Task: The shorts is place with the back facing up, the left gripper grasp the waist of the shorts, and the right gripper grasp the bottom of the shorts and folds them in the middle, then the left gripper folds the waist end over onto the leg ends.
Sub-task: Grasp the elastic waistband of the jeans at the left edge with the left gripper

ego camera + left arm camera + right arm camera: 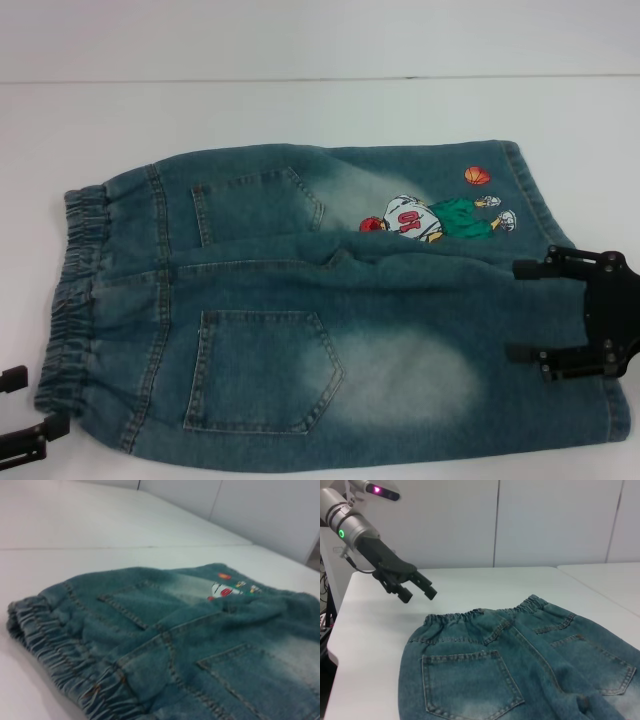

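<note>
Shorts [330,310] lay flat on counter [300,110], back up. L gripper [25,415] open beside waist [70,300]; R gripper [560,315] open over hem. Risk: pinched top layer only, fold skewed.

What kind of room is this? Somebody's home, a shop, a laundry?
Probably a robot lab or test room, not a home: the shorts lie on a bare white table, plain white wall panels stand behind, and the left gripper hangs beside the waistband.

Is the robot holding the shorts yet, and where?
No, nothing is held. The left tool hangs open above the table beside the waistband, and the right tool sits open over the leg hems of the shorts.
</note>
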You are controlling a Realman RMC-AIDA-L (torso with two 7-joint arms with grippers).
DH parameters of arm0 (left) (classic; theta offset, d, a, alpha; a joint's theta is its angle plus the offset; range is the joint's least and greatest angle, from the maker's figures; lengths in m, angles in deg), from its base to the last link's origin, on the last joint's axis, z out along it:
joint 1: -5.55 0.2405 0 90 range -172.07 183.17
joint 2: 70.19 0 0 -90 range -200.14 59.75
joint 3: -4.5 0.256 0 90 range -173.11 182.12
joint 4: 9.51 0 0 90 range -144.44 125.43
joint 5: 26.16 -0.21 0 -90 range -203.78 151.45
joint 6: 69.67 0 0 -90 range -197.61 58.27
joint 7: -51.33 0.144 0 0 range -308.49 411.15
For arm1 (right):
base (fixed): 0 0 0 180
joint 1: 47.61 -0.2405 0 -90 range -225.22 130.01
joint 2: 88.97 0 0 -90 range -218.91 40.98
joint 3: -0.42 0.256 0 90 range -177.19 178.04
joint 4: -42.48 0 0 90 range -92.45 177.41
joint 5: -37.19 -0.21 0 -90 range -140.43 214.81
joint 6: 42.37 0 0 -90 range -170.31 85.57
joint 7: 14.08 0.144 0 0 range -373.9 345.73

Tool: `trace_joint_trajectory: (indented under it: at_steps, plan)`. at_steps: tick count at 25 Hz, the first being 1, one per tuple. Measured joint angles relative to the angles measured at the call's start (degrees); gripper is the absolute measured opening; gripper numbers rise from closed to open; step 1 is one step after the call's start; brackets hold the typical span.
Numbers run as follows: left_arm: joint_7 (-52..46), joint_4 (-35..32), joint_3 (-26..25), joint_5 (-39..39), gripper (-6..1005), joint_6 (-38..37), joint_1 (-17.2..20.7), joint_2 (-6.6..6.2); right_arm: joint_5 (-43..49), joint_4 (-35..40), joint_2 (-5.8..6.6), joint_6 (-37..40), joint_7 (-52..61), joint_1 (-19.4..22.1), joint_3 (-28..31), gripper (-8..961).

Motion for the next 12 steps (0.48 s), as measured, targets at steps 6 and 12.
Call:
trace_joint_trajectory:
  at_steps: [6,12]
  plan:
    - [-0.6,-0.3,0.5,-1.6,891,3.9,-0.9,0.81,0.0,0.0,-0.01,-0.4,0.6,-0.3,0.0,928]
    - [-0.7,-0.4,0.6,-2.9,890,6.9,-1.9,1.49,0.0,0.0,-0.07,-0.5,0.9,-0.3,0.0,928]
